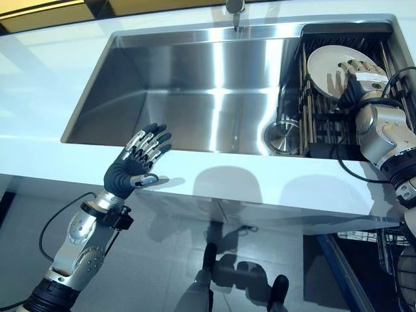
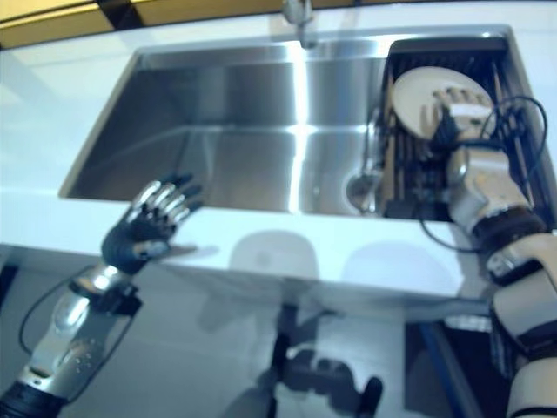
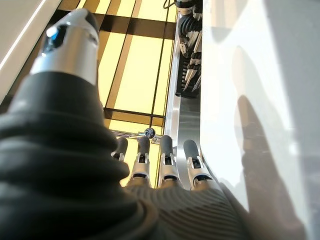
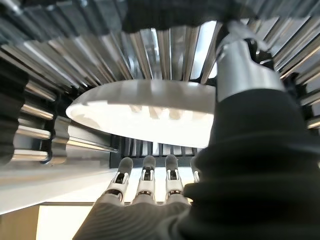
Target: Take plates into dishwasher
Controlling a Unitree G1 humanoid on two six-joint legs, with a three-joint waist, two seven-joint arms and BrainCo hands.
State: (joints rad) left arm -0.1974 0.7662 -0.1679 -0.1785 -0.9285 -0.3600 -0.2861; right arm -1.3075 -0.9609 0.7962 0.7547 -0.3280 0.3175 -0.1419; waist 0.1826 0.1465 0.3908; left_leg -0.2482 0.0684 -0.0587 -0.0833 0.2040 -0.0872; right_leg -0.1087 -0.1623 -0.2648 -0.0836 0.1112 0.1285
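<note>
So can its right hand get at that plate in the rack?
Probably yes: the right hand is already at the plate in the rack, fingers straight, nothing between them.

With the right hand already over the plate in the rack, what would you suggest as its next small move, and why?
Probably curl the right hand round the plate's rim. The plate leans in the dark rack at the right end of the sink; the fingers lie straight across its face, thumb beside its edge, so nothing grips it yet. The left hand hovers open over the counter, idle.

White counter (image 1: 39, 78) w/ steel sink (image 1: 195, 97) (faucet (image 1: 234, 13) at back), grey floor (image 1: 162, 273) below.
</note>
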